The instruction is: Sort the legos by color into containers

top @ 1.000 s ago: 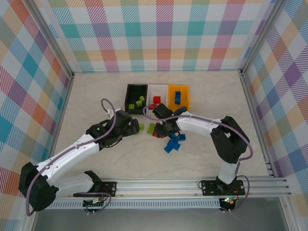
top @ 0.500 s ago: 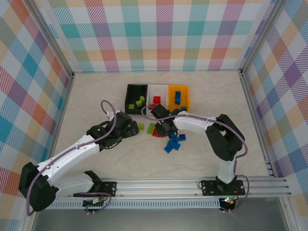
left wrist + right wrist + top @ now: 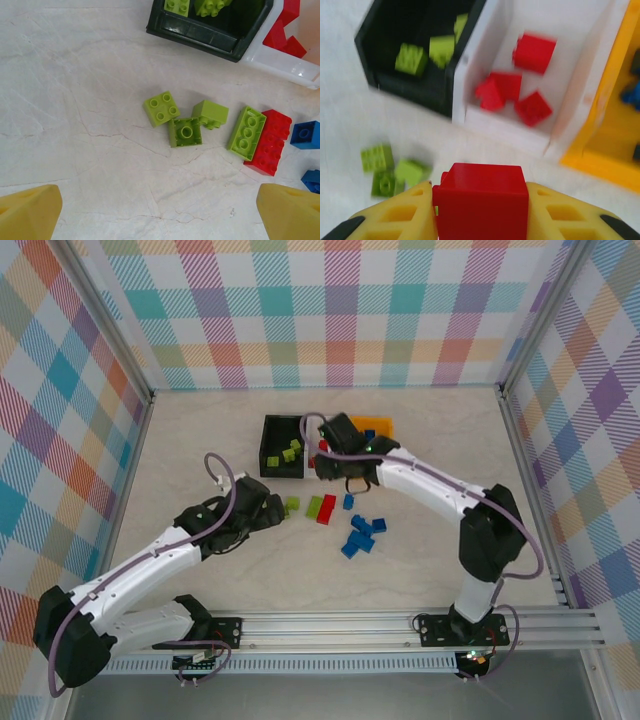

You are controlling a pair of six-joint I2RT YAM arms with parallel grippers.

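Observation:
My right gripper (image 3: 480, 196) is shut on a red lego (image 3: 481, 210) and hangs just in front of the white bin (image 3: 502, 129), which holds several red legos (image 3: 534, 51). From above, the right gripper (image 3: 335, 456) covers most of that bin, between the black bin (image 3: 270, 436) and the orange-yellow bin (image 3: 373, 423). Green legos (image 3: 411, 59) lie in the black bin. My left gripper (image 3: 160, 215) is open above bare table, its fingertips (image 3: 29, 214) short of three small green legos (image 3: 185, 132). A long green lego (image 3: 246, 129) lies against a red one (image 3: 268, 142).
Blue legos (image 3: 360, 533) lie scattered on the table right of the green and red ones, with one more (image 3: 348, 502) beside the red brick. Checkered walls enclose the table on three sides. An aluminium rail (image 3: 400, 625) runs along the near edge.
My right gripper has closed on a red lego from the pile, lifted it and carried it back over the white bin. The left arm has drawn back slightly toward the left.

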